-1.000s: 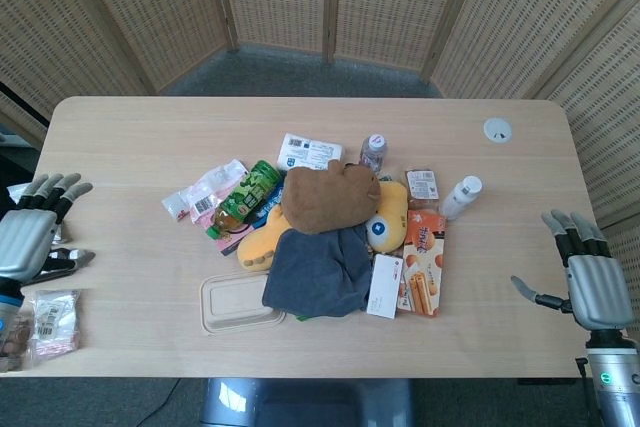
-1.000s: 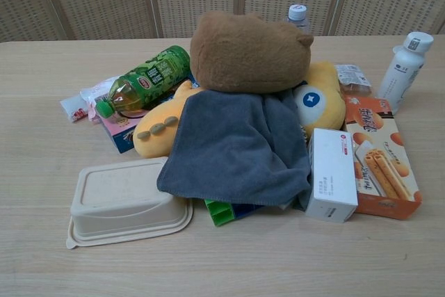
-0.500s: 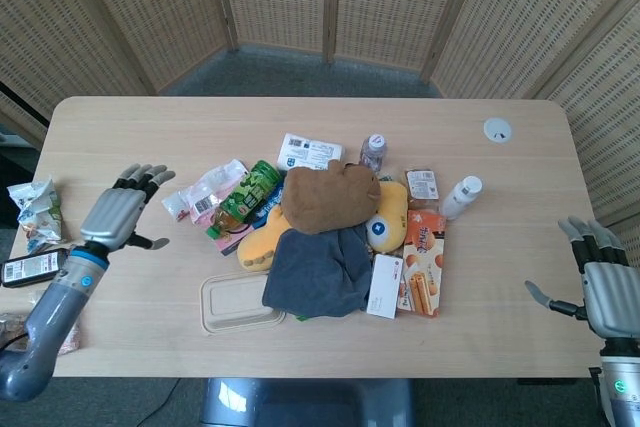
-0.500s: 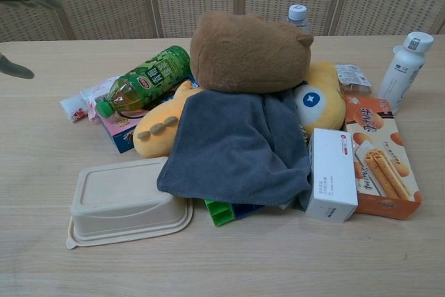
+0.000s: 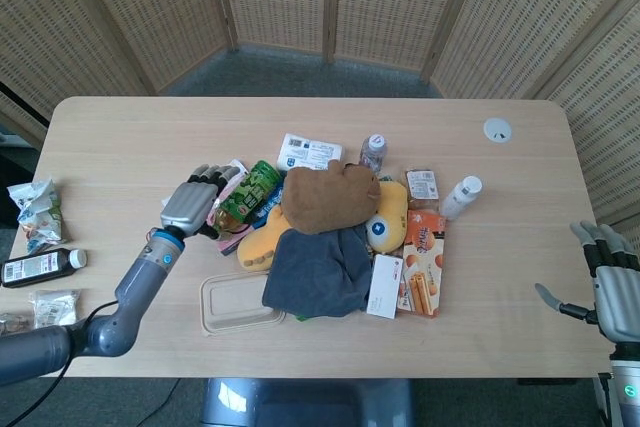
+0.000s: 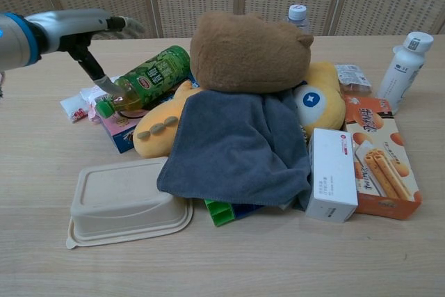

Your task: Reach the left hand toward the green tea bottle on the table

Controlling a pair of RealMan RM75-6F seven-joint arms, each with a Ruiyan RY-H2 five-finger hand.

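The green tea bottle lies on its side on the left of the pile, cap toward the front left, resting on a blue box and a yellow plush. My left hand hovers just left of its cap end, palm down, fingers spread and holding nothing; in the chest view its thumb hangs down close to the bottle's neck, and I cannot tell if it touches. My right hand hangs open off the table's right front corner, seen only in the head view.
A brown plush, grey cloth and yellow plush crowd the bottle's right side. A beige lidded box sits in front, and pink snack packets lie under the hand. A biscuit box and white bottle stand further right.
My left arm has swung in from the table's left edge to just beside the green tea bottle's cap end. The right hand has drifted slightly further right and down.
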